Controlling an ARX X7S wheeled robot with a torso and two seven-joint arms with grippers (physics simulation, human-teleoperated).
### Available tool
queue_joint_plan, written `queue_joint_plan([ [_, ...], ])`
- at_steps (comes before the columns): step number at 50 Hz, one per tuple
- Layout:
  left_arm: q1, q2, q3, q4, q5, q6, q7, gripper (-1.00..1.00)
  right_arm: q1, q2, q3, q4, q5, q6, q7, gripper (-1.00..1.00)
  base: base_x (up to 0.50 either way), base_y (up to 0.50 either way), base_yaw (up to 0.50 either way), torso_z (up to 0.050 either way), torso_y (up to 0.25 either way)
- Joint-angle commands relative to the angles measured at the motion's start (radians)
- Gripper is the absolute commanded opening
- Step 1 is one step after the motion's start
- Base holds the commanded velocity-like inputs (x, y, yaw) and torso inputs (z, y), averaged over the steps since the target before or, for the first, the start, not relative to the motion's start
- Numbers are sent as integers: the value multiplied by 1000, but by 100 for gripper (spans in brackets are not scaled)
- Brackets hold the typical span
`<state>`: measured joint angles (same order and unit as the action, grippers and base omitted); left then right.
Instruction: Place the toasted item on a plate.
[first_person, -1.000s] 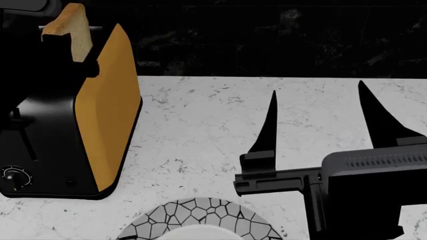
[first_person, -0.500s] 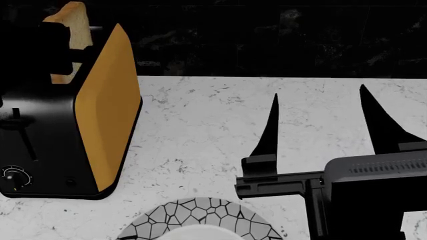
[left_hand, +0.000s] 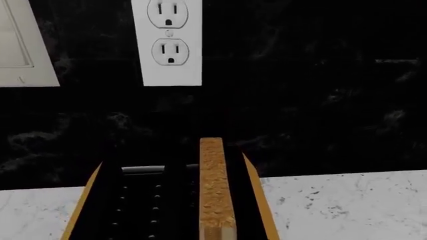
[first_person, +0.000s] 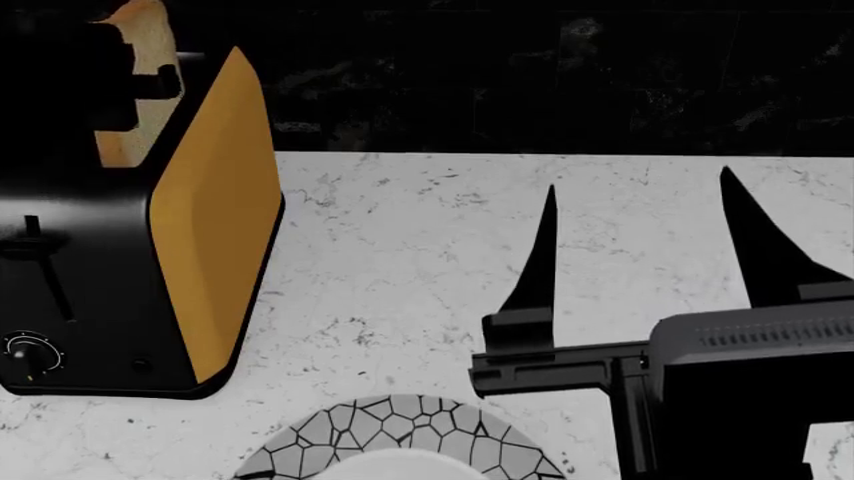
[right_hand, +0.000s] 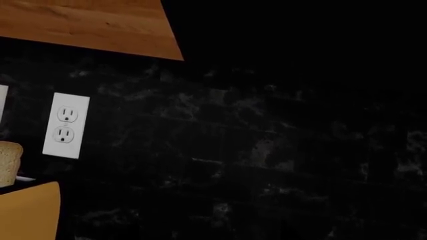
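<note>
Toast (first_person: 147, 60), one slice, stands upright in the slot of the single black-and-orange toaster (first_person: 200, 230) at the upper left of the head view, where the left gripper (first_person: 94, 75) is a dark shape against it; whether it pinches the slice I cannot tell. At lower right the right gripper (first_person: 641, 250) hovers well apart, fingers spread. One mosaic-rimmed plate (first_person: 400, 435) lies at the bottom edge on the white marble counter (first_person: 400, 260), before a black backsplash (left_hand: 300, 100) bearing a white outlet (left_hand: 168, 40).
</note>
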<state>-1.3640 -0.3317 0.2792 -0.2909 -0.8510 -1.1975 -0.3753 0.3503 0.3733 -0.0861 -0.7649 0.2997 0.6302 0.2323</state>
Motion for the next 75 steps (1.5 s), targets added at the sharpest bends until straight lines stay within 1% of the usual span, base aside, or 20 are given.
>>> queue_joint_plan([
  [1,-154,0,-52,383,67,27,-13,-100,13,3,-3,2,7,8,3,100,0,0,3,0,0],
  [11,-185,7,-44,379,62,23,-12,-100,3,5,-1,5,9,-5,5,100,0,0,0,1,2],
  [16,-175,5,-42,383,60,23,-16,-100,-5,6,-3,8,6,-13,7,100,0,0,0,0,0],
  [19,-136,2,-48,407,43,3,-28,-100,-13,6,-1,10,6,-23,8,100,0,0,0,0,0],
  [22,-99,5,-73,435,26,0,-50,-100,-16,6,0,10,7,-24,10,100,0,0,0,0,0],
  [26,-51,13,-115,506,-28,-50,-93,-100,-20,7,0,8,7,-24,13,100,0,0,0,0,0],
  [34,-10,25,-181,603,-105,-120,-167,-100,-25,7,-5,13,6,-35,14,100,0,0,0,0,0],
  [35,0,32,-211,637,-137,-150,-198,-100,-25,5,-6,13,7,-36,14,100,0,0,0,0,0],
  [40,0,31,-211,638,-142,-150,-202,-100,-25,6,-7,13,9,-37,16,100,0,0,0,0,0],
  [41,-7,68,-293,720,-257,-256,-300,-100,-21,6,-9,14,8,-34,17,100,0,0,3,0,0],
  [43,-20,89,-324,743,-309,-303,-350,-100,-20,6,-10,13,9,-35,17,100,0,0,0,0,0],
  [46,-24,91,-324,752,-331,-313,-368,-100,-21,6,-10,14,9,-36,19,100,-3,0,0,0,0],
  [47,-12,117,-344,784,-378,-338,-412,-100,-22,7,-12,15,7,-38,19,100,0,0,0,0,0],
  [49,-19,126,-362,793,-451,-362,-477,-100,-20,6,-14,19,7,-39,19,100,0,0,0,0,0],
  [51,-24,126,-370,796,-563,-364,-577,-100,-18,6,-14,20,9,-40,19,100,0,0,0,0,0],
  [56,-40,115,-343,801,-795,-331,-790,-100,-18,6,-13,20,13,-42,20,100,0,0,0,0,0],
  [63,16,113,-307,853,-930,-259,-916,-100,-13,10,-13,18,16,-39,20,100,0,0,0,0,0],
  [69,22,116,-254,891,-1037,-186,-1018,-100,-11,8,-21,28,13,-47,21,100,0,0,0,0,0],
  [71,9,112,-223,917,-1106,-139,-1083,-100,-10,8,-25,31,12,-49,21,100,0,0,0,0,0],
  [75,19,133,-192,960,-1176,-58,-1141,-100,-10,8,-25,32,13,-51,22,100,0,0,0,0,0],
])
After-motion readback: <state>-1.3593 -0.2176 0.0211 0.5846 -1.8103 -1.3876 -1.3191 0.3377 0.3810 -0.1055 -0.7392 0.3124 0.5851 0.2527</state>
